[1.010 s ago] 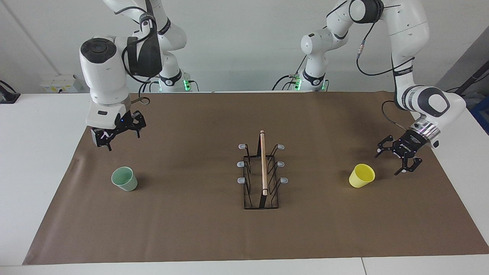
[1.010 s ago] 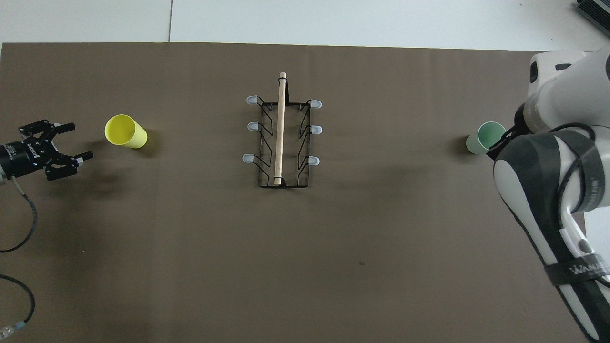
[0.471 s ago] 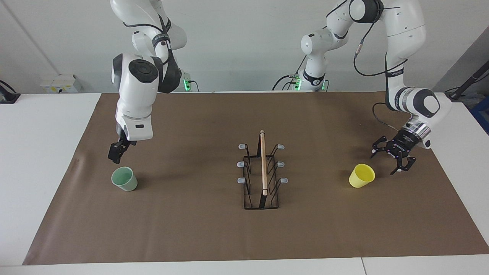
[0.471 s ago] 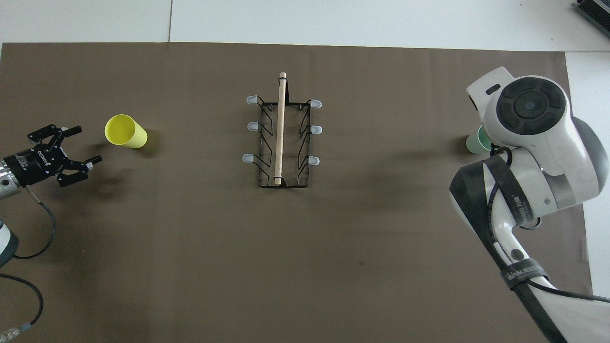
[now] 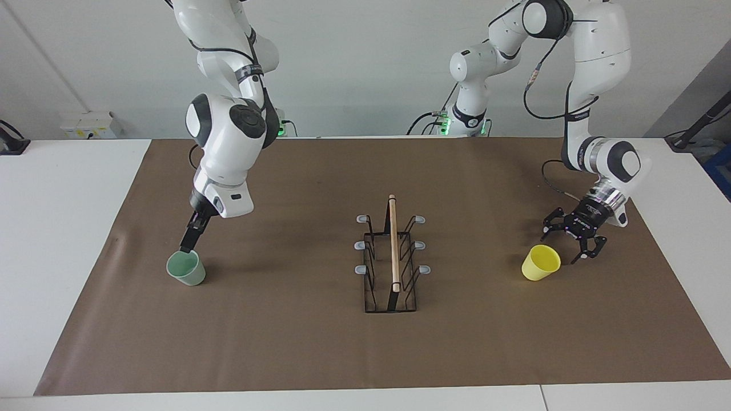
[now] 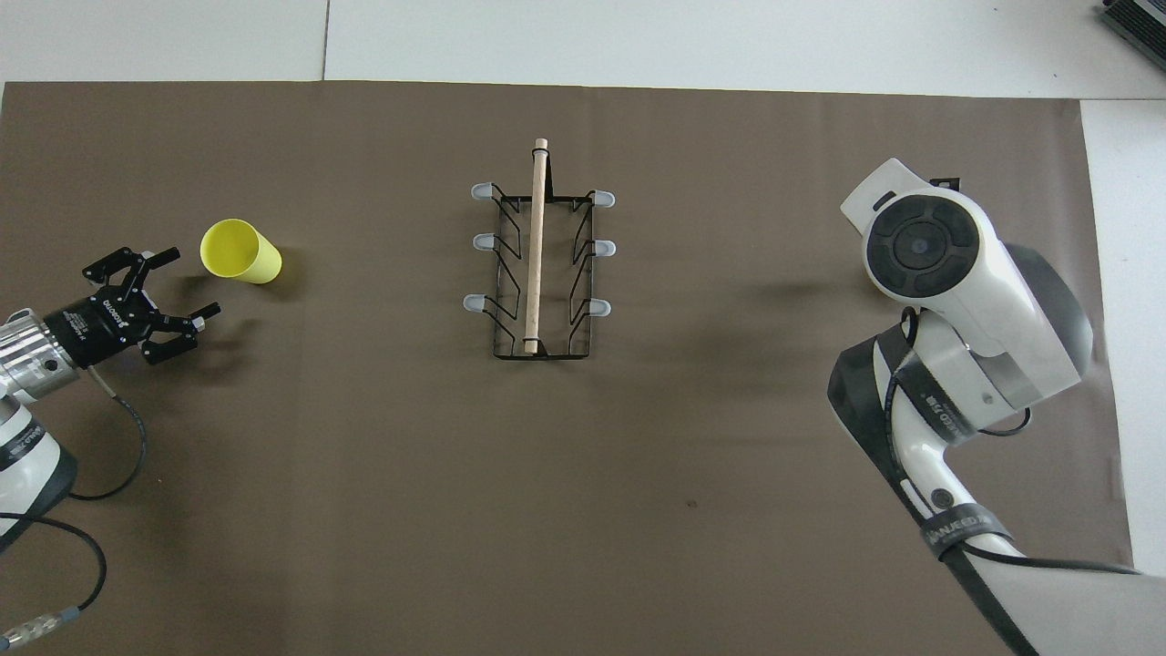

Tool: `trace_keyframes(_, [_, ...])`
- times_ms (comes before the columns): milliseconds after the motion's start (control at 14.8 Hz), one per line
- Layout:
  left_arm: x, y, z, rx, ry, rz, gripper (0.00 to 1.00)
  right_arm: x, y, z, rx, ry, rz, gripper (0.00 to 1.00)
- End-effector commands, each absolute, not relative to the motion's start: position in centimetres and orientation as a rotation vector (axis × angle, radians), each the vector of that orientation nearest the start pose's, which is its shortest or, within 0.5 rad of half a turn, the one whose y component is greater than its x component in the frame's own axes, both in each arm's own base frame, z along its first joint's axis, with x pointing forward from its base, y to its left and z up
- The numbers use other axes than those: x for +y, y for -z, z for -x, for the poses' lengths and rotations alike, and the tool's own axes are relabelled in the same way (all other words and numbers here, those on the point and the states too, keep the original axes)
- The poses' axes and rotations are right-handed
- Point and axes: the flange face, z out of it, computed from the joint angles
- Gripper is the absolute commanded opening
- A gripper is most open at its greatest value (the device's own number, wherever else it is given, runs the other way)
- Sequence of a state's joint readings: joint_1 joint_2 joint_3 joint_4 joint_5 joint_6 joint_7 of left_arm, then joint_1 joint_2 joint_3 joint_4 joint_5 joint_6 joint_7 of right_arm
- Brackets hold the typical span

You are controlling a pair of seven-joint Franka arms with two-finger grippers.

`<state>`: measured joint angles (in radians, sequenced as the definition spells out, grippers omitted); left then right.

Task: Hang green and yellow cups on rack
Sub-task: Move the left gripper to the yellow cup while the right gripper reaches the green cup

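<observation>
Green cup (image 5: 186, 268) sits upright on the brown mat (image 5: 297, 348) toward the right arm's end of the table, hidden under the arm in the overhead view. Right gripper (image 5: 188, 242) is open, tips still above the cup's rim. Yellow cup (image 5: 540, 262) stands upright toward the left arm's end; left gripper (image 5: 573, 235) is open, just beside it, not touching. Rack (image 5: 392, 257) stands mid-mat, well apart from both, all prongs bare. Risks: right finger catching the rim and tipping the green cup; the left gripper nudging the yellow cup so it tips over before closing.
</observation>
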<state>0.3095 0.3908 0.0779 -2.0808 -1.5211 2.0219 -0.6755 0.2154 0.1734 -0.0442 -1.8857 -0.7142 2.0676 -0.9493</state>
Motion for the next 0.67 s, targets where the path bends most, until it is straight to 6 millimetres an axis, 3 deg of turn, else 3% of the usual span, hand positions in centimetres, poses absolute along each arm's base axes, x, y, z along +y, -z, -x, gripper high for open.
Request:
trace_keyframes(0, [15.6,-23.6,-55.2,1.740,0.557,-0.921,1.00,6.0,-42.2,-60.3,1.736,0.344,-1.791,1.00])
trace_keyframes(135, [14.9,-23.4,-55.5,1.730,0.555,-0.909,1.00,6.9,-41.0,-60.1,1.795,0.412,-1.646,1.00])
trace_keyframes(202, [14.5,-23.1,-55.7,1.729,0.555,-0.898,1.00,8.1,-40.1,-60.0,1.818,0.427,-1.605,1.00])
trace_keyframes(539, [13.8,-22.2,-56.0,1.738,0.540,-0.843,1.00,9.1,-36.5,-59.8,1.874,0.476,-1.471,1.00])
trace_keyframes(606, [13.4,-22.0,-56.1,1.739,0.542,-0.835,1.00,10.2,-35.7,-59.7,1.891,0.490,-1.421,1.00])
